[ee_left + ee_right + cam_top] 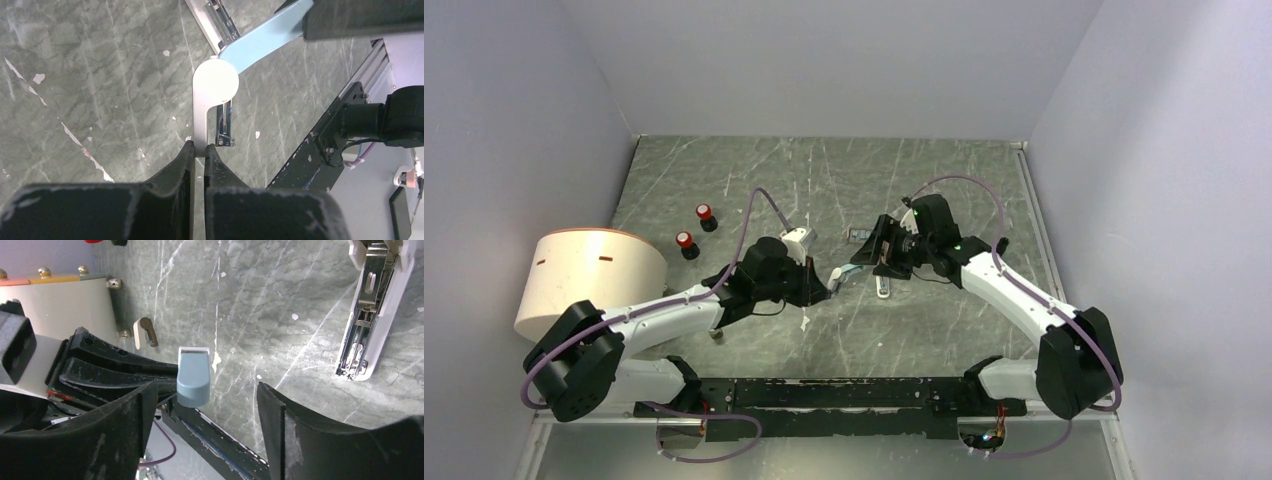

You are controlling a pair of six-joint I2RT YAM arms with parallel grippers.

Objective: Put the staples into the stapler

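My left gripper (198, 147) is shut on the white base of the small light-blue stapler (260, 40). That stapler is swung open, with its blue top raised and its metal magazine (225, 125) showing. My right gripper (206, 405) is open. The blue top's end (193, 377) sits between its jaws, nearer the left one, and is not pinched. In the top view the two grippers (824, 287) (856, 265) meet mid-table. A small beige item (142, 332) by the round box may be the stubby stapler. I cannot make out the staples.
The long white stapler (372, 315) lies open on the table beside the right gripper, and shows in the top view (882, 288). A round cream box (589, 280) stands at the left. Two red-capped items (696, 228) sit behind it. A small grey thing (861, 237) lies by the right gripper.
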